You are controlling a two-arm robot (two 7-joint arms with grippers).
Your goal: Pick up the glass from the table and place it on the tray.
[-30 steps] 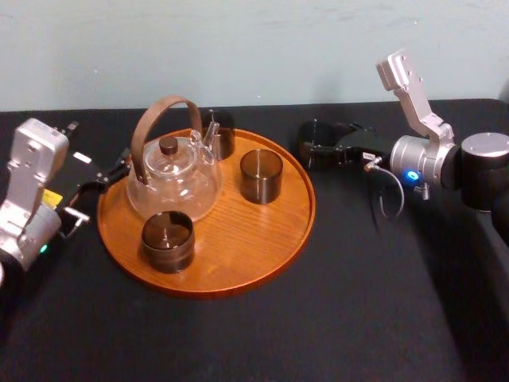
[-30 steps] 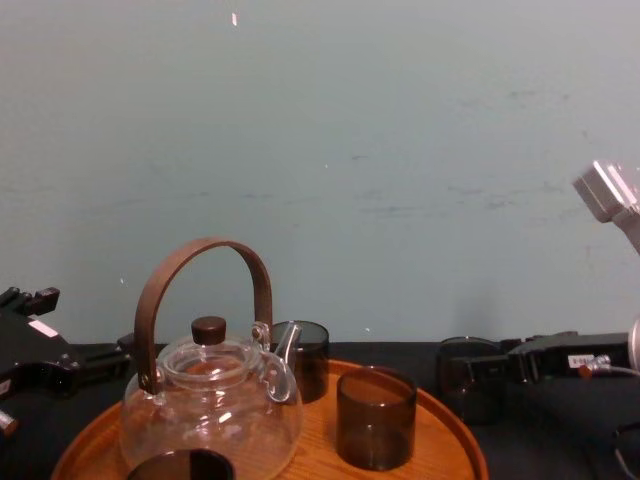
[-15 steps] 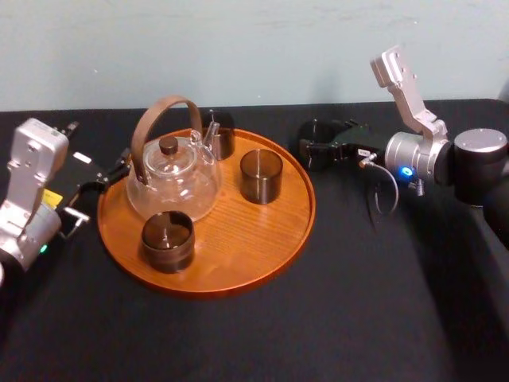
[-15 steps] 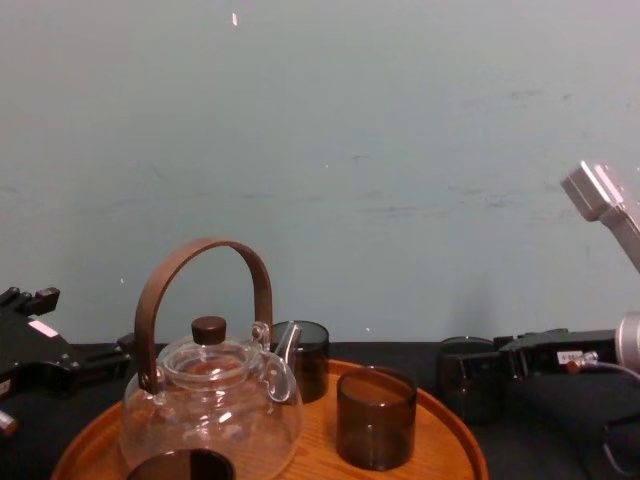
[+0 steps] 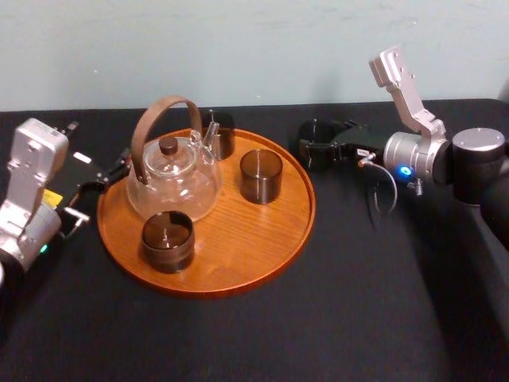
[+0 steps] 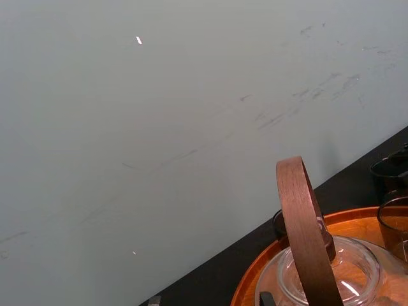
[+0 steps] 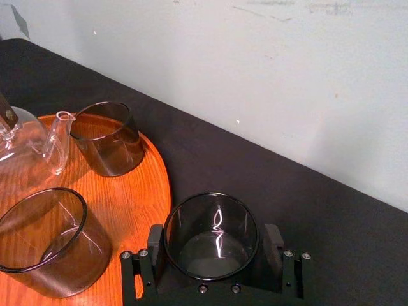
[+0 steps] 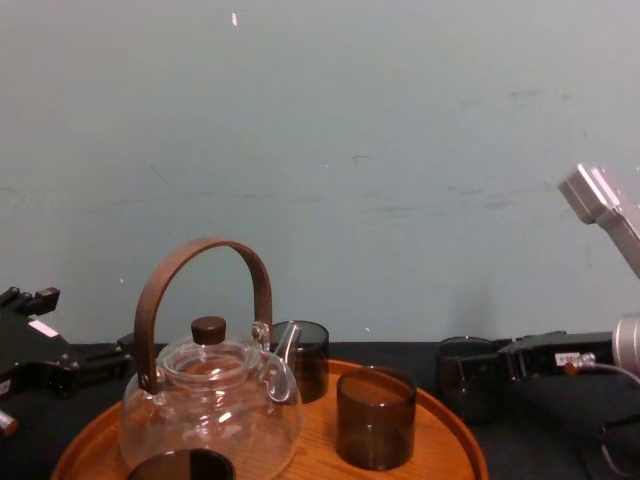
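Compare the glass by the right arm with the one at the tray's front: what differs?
The outer glass stands on the table, off the tray; the front glass sits on it. The right end effector's open fingers flank the outer glass; the front glass stands free. Both are dark, short, upright. The left end effector rests beside the tray.

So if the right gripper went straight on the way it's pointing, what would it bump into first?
The glass: it stands right between the right gripper's open fingers. Past that, maybe the tray's far rim, but depth is hard to judge.
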